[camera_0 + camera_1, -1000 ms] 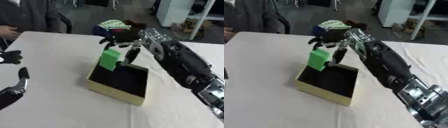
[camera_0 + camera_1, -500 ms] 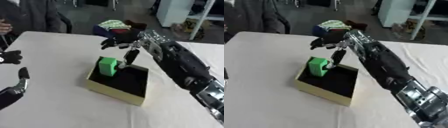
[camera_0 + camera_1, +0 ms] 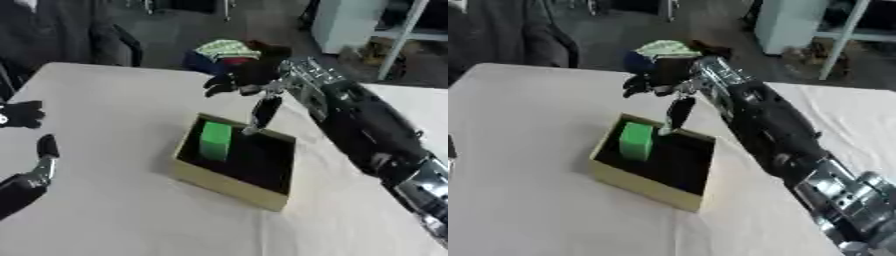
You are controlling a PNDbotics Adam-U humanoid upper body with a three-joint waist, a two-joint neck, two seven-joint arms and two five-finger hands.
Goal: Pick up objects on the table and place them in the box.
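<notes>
Green block [image 3: 214, 140] now released, seen standing inside box [image 3: 229, 184], left side. Right hand [image 3: 249, 80] raised above far rim, fingers spread, nothing held. Placement judged complete. Left hand [image 3: 33, 170] idle, open, above surface [image 3: 105, 210].

Matt white cloth covers the table [image 3: 105, 200]; on it, the cardboard-like tan box [image 3: 229, 184] has a dark lining.

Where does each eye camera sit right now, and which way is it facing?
Left eye view: in the head, looking down at the table; right hand open above the box, left hand idle at the lower left edge.
Right eye view: beside it in the head, facing the same way; the right arm shows, the left hand barely.
Both share the box and the green block inside it.
</notes>
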